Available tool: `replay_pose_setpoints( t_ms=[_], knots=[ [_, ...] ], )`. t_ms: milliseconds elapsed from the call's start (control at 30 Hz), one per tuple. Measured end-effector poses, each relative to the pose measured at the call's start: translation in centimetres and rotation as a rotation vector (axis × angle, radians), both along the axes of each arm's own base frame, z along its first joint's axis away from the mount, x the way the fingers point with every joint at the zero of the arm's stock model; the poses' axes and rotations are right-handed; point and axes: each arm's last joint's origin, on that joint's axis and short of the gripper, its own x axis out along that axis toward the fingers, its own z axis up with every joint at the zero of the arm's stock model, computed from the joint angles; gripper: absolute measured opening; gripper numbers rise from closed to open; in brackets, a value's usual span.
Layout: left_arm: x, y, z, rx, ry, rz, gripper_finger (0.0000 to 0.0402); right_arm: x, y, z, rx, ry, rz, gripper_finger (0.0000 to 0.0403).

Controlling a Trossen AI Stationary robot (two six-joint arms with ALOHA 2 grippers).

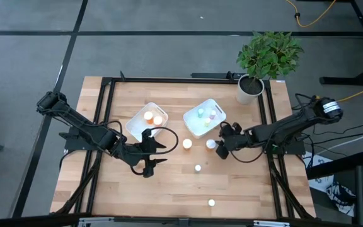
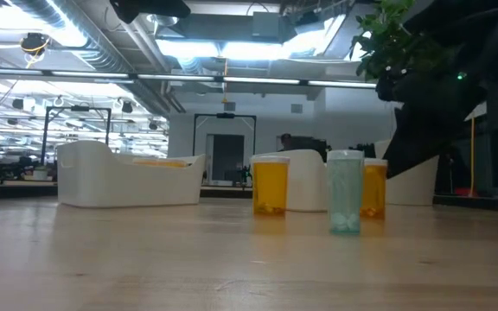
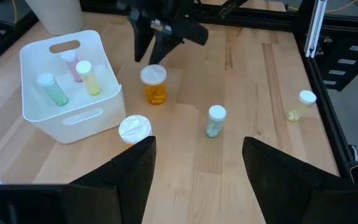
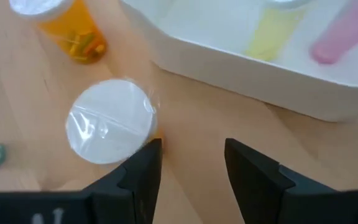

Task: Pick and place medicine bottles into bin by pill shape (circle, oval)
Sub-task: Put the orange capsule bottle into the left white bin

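Right pincer (image 4: 188, 165) hovers released over an upright orange bottle (image 4: 109, 121).
The bottle stands just beside its fingers, off-centre; the left pincer (image 3: 194, 158), released, is farther.

Small capped medicine bottles (image 1: 187, 144), some upright on table, some binned.

The light wooden plank table top (image 1: 169, 183) sits in a black metal frame (image 1: 109, 82) on a grey floor (image 1: 30, 57) crossed by dark lines. At 1 o'clock, a yellow cable (image 1: 314, 16) lies. Behind, bright ceiling lights (image 2: 232, 47) shine over a dark doorway (image 2: 226, 155).
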Motion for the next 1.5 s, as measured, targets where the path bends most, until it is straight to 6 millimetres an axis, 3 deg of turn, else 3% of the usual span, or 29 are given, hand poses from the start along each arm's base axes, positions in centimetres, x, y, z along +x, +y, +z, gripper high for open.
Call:
replay_pose_setpoints(
  t_ms=[367,600,1267,1500],
  knots=[
    [0.0,0.0,0.0,0.0,0.0,-0.001,0.0234,2.8,0.8,-2.6,0.031,-0.071,0.041,0.0177],
    [0.0,0.0,0.0,0.0,0.0,-0.001,0.0234,4.3,1.3,-2.4,0.049,-0.075,0.055,0.0177],
    [0.0,0.0,0.0,-0.002,0.001,-0.001,0.0234,11.8,3.8,-1.4,0.069,-0.051,0.145,0.0177],
    [0.0,0.0,0.0,-0.005,0.001,0.0,0.0234,12.6,4.5,-0.9,0.056,-0.044,0.179,0.0177]
  ],
)
